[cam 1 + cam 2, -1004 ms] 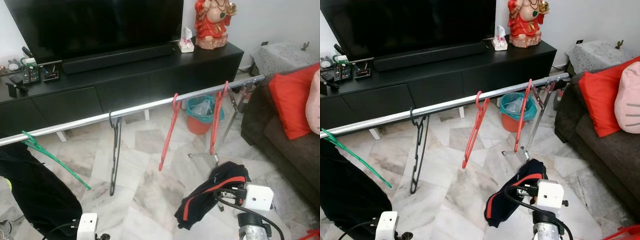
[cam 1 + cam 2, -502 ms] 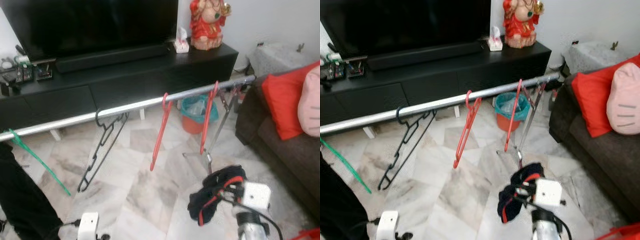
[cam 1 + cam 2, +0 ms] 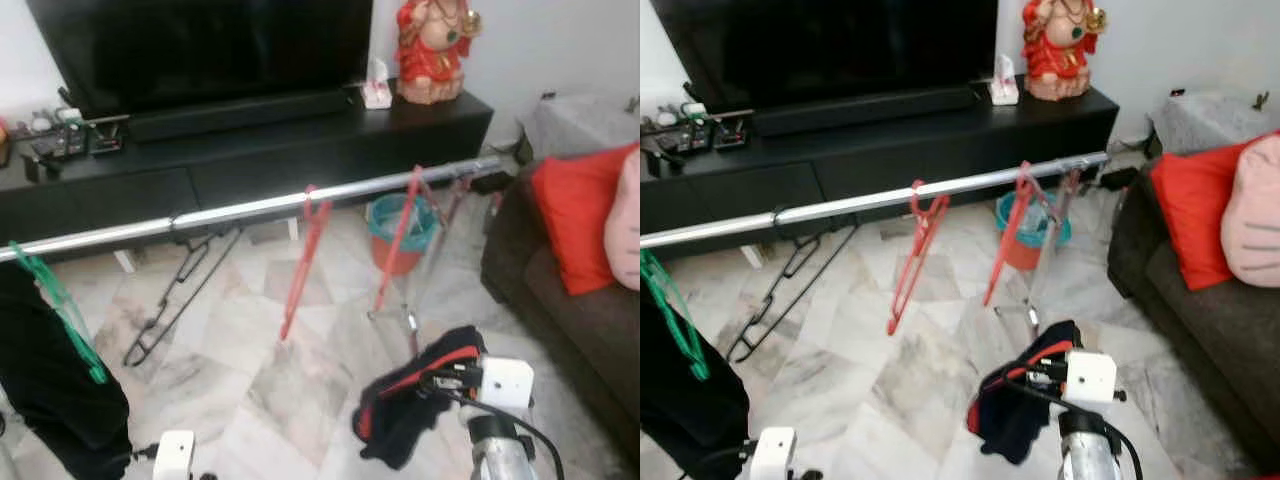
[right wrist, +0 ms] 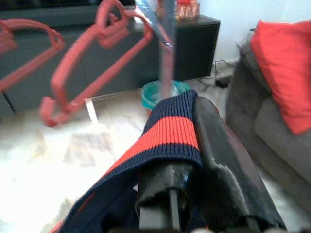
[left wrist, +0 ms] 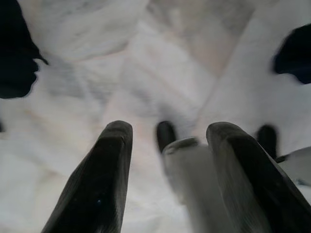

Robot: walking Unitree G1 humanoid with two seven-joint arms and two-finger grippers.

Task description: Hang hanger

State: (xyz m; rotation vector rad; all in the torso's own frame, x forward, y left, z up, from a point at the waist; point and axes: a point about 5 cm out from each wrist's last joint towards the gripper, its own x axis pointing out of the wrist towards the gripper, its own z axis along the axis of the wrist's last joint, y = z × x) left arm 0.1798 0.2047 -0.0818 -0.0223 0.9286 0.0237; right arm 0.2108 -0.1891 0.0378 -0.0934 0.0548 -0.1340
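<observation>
Hanging from a silver rail (image 3: 260, 208) that crosses the room before a black TV cabinet (image 3: 250, 160): one black wire hanger (image 3: 175, 300), swung out at a slant; two red plastic hangers, the first (image 3: 300, 262) near mid-rail, the second (image 3: 398, 240) further toward the rail's right end, both tilted and bare; one green hanger (image 3: 55, 310) at the far left, against a black garment (image 3: 55, 390). Right gripper (image 4: 194, 145), well above the marble floor (image 3: 250, 370) just before the rail: fingers closed on a dark navy knitted garment with a red stripe (image 4: 167, 133), which drapes over the fingers and hangs down in a bunch. Whether a hanger lies inside that garment cannot be told. Left gripper (image 5: 167, 145), low at the robot's left: fingers apart, holding nothing, pointed at the floor. Also present: teal-lined bin (image 3: 400, 228) behind the rail, red figurine (image 3: 432, 48) on the cabinet, red cushion (image 3: 575, 215) on a dark sofa (image 3: 570, 310).
</observation>
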